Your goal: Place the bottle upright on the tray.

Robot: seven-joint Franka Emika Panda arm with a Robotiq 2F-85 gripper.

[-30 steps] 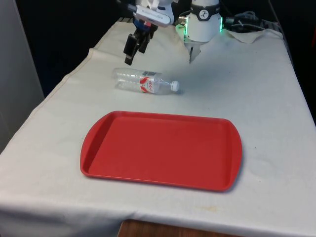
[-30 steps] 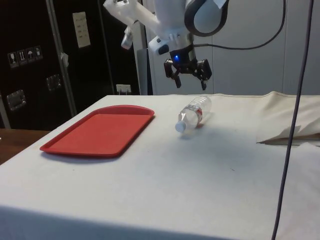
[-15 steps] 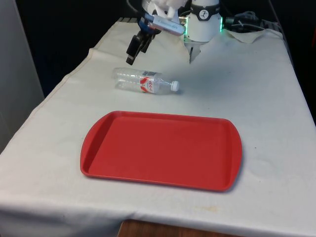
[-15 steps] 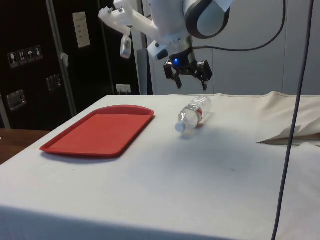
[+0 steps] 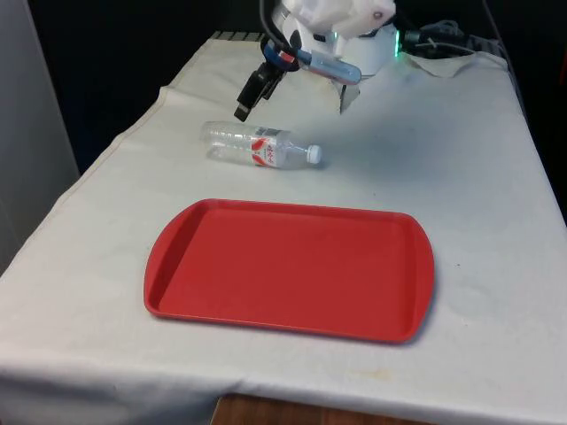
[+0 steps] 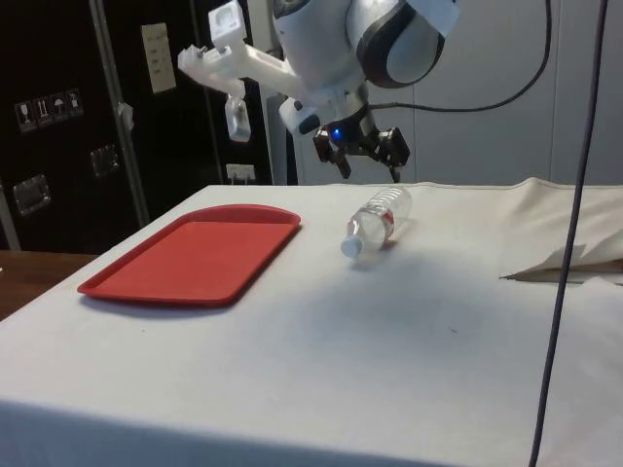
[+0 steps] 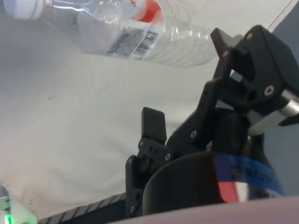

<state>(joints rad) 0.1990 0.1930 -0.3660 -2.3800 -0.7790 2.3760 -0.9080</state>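
Clear plastic water bottle point(image 5: 259, 147) lies on its side on the white cloth, white cap point(image 5: 314, 154) toward the front view's right, red-and-white label mid-body; it sits beyond the red tray point(image 5: 288, 267), apart from its far rim. Gripper point(image 6: 356, 156) hovers above the bottle's base end, fingers spread wide, holding nothing, no contact.

Step in hand, as judged: approach for the grasp. Come down across the body near the label, fingers straddling the width, close gently since thin plastic will likely flex and roll. Leave room to rotate upright before the tray.
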